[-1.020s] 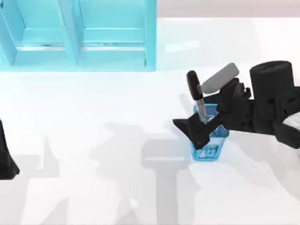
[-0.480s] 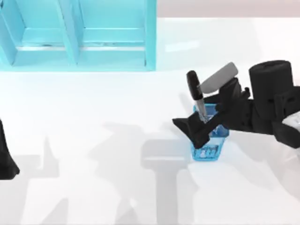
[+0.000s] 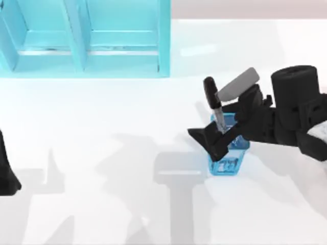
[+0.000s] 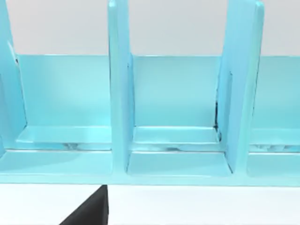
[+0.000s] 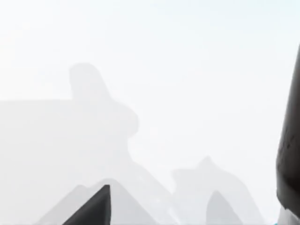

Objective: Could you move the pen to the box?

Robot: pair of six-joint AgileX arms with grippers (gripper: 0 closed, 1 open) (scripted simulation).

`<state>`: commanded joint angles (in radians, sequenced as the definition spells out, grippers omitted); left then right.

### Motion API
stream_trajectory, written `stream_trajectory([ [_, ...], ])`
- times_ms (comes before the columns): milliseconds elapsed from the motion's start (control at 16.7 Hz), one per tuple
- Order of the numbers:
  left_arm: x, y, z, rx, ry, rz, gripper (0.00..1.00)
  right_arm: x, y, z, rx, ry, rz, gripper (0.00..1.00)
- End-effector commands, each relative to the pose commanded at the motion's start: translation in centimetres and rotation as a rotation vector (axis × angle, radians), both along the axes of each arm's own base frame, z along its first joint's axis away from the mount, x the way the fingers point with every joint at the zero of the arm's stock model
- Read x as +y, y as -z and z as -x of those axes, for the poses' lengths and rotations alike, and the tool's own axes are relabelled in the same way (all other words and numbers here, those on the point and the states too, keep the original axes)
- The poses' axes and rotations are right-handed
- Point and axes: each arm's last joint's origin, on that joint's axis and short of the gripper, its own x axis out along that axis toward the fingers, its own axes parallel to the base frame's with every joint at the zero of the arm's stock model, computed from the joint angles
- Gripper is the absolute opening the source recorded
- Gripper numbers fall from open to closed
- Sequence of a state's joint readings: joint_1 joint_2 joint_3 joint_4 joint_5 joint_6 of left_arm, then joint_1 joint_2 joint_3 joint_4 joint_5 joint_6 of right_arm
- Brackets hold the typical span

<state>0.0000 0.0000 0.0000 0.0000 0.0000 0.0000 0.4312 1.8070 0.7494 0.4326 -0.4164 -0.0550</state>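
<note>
Top view first: my right gripper (image 3: 220, 133) is over at the right side of the table, sitting right at the blue cup (image 3: 228, 154). The pen (image 3: 213, 103) stands in that cup, leaning toward the back left, black cap up and well clear of the rim. One dark finger (image 3: 209, 142) lies across the cup's left front, and the other side of the gripper is up against the barrel from the right. Looks to me like the fingers are open around the lower barrel, just above the cup rim, though the finger and barrel overlap there so the exact contact is hard to read. A grey slab on the right arm sticks up just right of the cap.

The box (image 3: 84, 38), a light blue thing with upright dividers, is at the back left corner of the table, well apart from the cup. Bare white table between them.

My left arm (image 3: 7, 173) is parked at the table's left edge. Its wrist view looks straight into the box compartments (image 4: 176, 140), with one dark fingertip (image 4: 89, 213) poking in at the frame edge, so I can't tell how wide it is.

Right wrist view is mostly white table and shadows, plus a dark fingertip (image 5: 91, 211) and the pen's black cap (image 5: 289, 154) at the frame edge.
</note>
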Motion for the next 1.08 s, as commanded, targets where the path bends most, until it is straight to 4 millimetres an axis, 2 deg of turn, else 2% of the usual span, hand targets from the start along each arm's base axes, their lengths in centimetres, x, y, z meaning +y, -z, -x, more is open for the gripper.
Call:
stream_trajectory([
  [300, 0.0, 0.0, 0.0, 0.0, 0.0, 0.0, 1.0, -0.1, -0.4, -0.2, -0.002, -0.007, -0.006, 0.0],
  [480, 0.0, 0.0, 0.0, 0.0, 0.0, 0.0, 1.0, -1.4, -1.5, -1.1, 0.008, -0.026, -0.001, 0.0],
  [600, 0.0, 0.0, 0.0, 0.0, 0.0, 0.0, 1.0, -3.1, -3.1, -2.0, 0.019, -0.032, 0.004, 0.0],
  [780, 0.0, 0.0, 0.0, 0.0, 0.0, 0.0, 1.0, -6.7, -6.4, -2.7, 0.042, -0.031, 0.01, 0.0],
  [1080, 0.0, 0.0, 0.0, 0.0, 0.0, 0.0, 1.0, -12.7, -12.7, -1.3, 0.031, -0.014, -0.002, 0.0],
])
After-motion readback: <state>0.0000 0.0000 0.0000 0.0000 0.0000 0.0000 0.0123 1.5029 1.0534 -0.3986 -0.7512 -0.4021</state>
